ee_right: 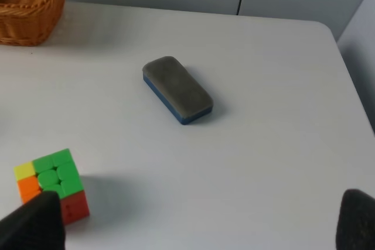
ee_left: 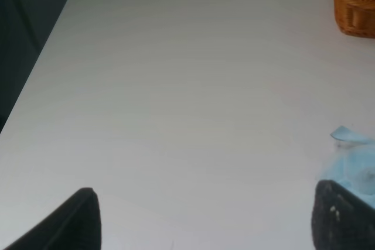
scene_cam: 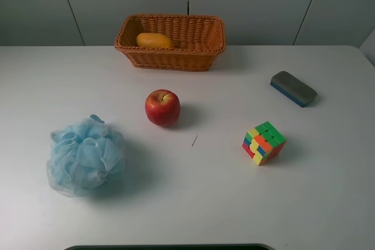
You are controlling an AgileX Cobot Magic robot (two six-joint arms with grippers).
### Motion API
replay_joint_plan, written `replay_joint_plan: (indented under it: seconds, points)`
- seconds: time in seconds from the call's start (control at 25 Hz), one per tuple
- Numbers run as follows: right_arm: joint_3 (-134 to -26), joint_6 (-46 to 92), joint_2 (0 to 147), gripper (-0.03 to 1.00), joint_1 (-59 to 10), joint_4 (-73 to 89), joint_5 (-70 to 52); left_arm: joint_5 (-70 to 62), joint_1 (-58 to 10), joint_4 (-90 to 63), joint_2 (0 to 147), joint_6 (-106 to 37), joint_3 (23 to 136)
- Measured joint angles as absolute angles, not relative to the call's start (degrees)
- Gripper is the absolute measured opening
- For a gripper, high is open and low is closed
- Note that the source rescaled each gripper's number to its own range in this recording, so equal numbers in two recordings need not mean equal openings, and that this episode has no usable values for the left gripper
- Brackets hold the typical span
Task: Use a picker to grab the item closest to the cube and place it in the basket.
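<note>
A multicoloured cube (scene_cam: 263, 142) sits on the white table at the right; it also shows in the right wrist view (ee_right: 51, 184). A grey and blue eraser (scene_cam: 293, 88) lies behind it, nearer to it than the red apple (scene_cam: 162, 108); the eraser also shows in the right wrist view (ee_right: 177, 89). A wicker basket (scene_cam: 170, 58) stands at the back and holds a yellow mango (scene_cam: 154, 40). My left gripper (ee_left: 205, 226) is open and empty over bare table. My right gripper (ee_right: 193, 226) is open and empty, short of the cube and eraser. Neither arm shows in the exterior view.
A light blue bath pouf (scene_cam: 86, 155) lies at the front left, beside my left gripper's finger (ee_left: 343, 218). The basket's corner shows in the left wrist view (ee_left: 354, 16) and the right wrist view (ee_right: 29, 10). The table's right edge runs past the eraser.
</note>
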State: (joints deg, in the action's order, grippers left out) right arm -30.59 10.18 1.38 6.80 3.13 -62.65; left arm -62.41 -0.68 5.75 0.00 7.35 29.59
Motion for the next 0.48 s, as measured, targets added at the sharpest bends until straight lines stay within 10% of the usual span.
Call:
replay_joint_plan:
  seconds: [0.48]
  points:
    - [-29.4, -3.2, 0.2, 1.0, 0.5, -3.9, -63.0, -62.4, -0.7, 5.8, 0.0, 7.4, 29.6]
